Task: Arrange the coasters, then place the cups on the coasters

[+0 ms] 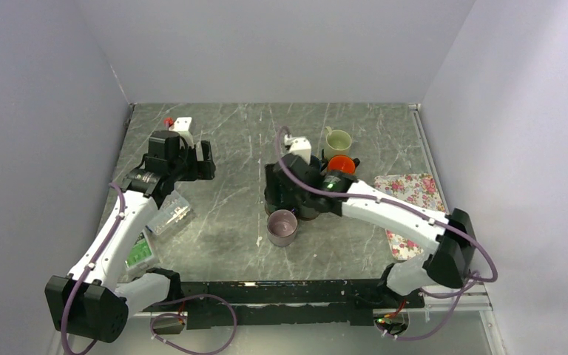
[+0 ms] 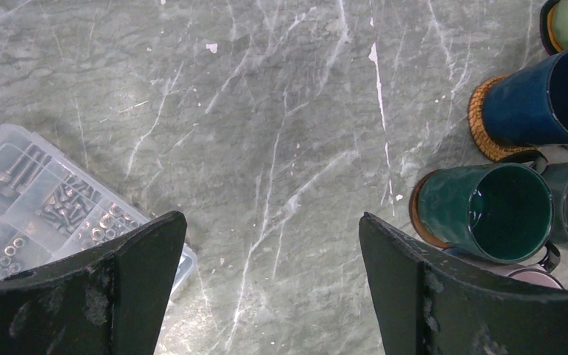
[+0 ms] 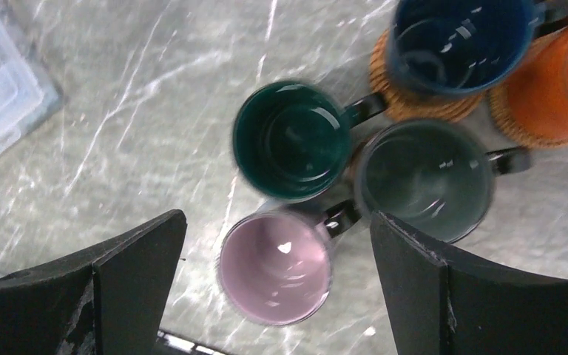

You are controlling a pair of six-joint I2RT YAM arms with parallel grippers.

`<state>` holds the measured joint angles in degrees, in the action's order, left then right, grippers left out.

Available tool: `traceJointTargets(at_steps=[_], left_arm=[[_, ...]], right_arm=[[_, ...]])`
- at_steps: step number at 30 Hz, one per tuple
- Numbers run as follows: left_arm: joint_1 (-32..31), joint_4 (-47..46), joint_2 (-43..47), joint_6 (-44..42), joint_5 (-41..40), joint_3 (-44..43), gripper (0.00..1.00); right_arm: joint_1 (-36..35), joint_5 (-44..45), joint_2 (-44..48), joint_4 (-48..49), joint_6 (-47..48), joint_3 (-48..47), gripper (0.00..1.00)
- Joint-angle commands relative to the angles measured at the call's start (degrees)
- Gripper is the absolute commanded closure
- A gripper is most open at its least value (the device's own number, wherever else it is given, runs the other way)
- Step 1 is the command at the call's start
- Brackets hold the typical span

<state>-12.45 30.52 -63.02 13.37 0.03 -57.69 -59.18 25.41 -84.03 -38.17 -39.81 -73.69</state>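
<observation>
Hovering wide open, right gripper (image 3: pixel 275 220) holds nothing — mauve cup (image 3: pixel 275 270) upright below it, mouth up, handle toward 1 o'clock, green cup (image 3: pixel 290 140) just beside at 12 o'clock. Left gripper (image 2: pixel 274 222) wide, empty.

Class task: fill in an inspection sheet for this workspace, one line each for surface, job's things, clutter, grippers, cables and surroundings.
Surface: grey marbled tabletop with white veins.
Job's things: dark blue mug and orange mug, each on a tan woven coaster; two dark green mugs clustered beside them, one on a brown coaster; mauve mug nearest the arms, no coaster showing under it; cream mug at the back.
Clutter: clear plastic box of screws; floral rectangular tray.
Grippers: left gripper open over bare table; right gripper open above the mauve mug, holding nothing.
Cables: purple cables along both arms.
Surroundings: plain pale walls.
</observation>
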Motion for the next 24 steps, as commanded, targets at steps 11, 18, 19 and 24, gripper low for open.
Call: traceJointTargets(at_steps=[11,18,19,24], left_arm=[[1.1,-4.3,2.1,-0.7,-6.8,2.3,0.07],[1.5,-7.1,6.6,-1.7,-11.3,4.8,0.06],[1.5,-7.9,7.5,-2.0,-11.6,5.3,0.07],[1.6,-8.7,9.7,-2.8,-13.6,6.1,0.07]], right_arm=[[41.7,-25.0,19.6,19.1,19.1,17.1,0.00],[49.1,-19.0,32.0,23.3,21.2,22.3,0.00],[49.1,-16.7,33.8,23.7,21.5,22.7,0.00],[49.0,-7.7,42.2,28.5,26.0,27.3,0.00]])
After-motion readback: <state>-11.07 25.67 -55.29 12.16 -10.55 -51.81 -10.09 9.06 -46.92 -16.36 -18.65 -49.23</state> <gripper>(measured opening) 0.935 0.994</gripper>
